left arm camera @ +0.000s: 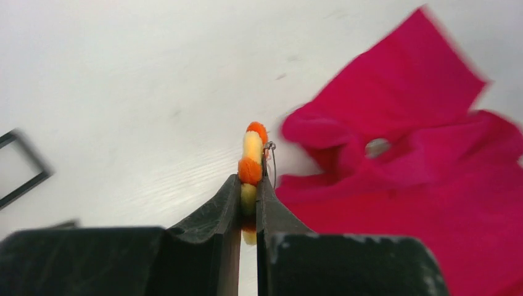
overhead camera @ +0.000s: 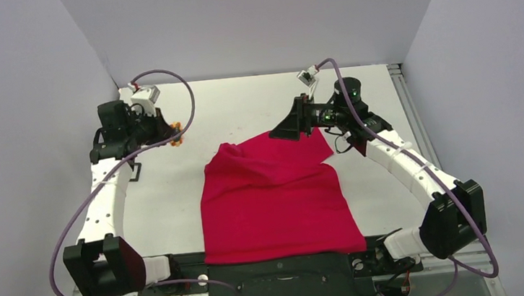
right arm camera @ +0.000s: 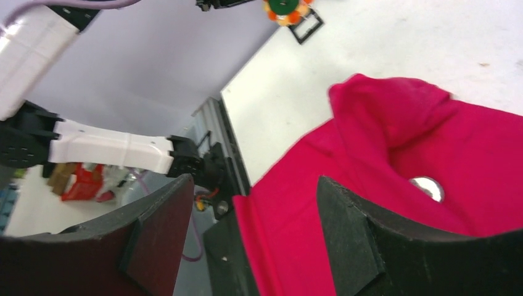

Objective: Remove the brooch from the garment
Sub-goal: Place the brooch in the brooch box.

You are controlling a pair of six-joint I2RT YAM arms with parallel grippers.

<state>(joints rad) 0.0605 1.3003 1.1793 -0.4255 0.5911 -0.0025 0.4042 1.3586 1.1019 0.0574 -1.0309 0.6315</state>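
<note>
Orange-and-yellow brooch (overhead camera: pixel 176 134) is off the garment (overhead camera: pixel 278 197). In the top view it sits in the upper left of the frame, pinched in the left gripper (overhead camera: pixel 167 132), well apart from the red cloth.

Left wrist view: left gripper (left arm camera: pixel 249 185) is clamped edge-on onto the brooch (left arm camera: pixel 251 157). The fuzzy orange and yellow lobes stick up above the fingertips at frame centre, and a thin wire pin shows on its right side. White table (left arm camera: pixel 123 92) is behind it. A black square outline (left arm camera: pixel 21 166) is at the left edge and the garment (left arm camera: pixel 432 203) fills the right half.

Top view, centre: the garment lies on the table (overhead camera: pixel 241 106). Its lower edge is at the bottom by the arm bases, and its upper part is crumpled and folded over. The black square outline (overhead camera: pixel 134 172) is left of it.

Right of centre: right gripper (overhead camera: pixel 279 132) is at the garment's upper edge. I can't tell if it touches the cloth.

Right wrist view: right gripper (right arm camera: pixel 253 185) has its jaws spread wide with nothing between them. The garment (right arm camera: pixel 382 123) is bunched across the right half of the frame. It has a pale spot (right arm camera: pixel 427 187) low right, and I can't tell what that is. The brooch (right arm camera: pixel 285 9) shows at the top edge with a green centre, beside the black square outline (right arm camera: pixel 306 26).
</note>
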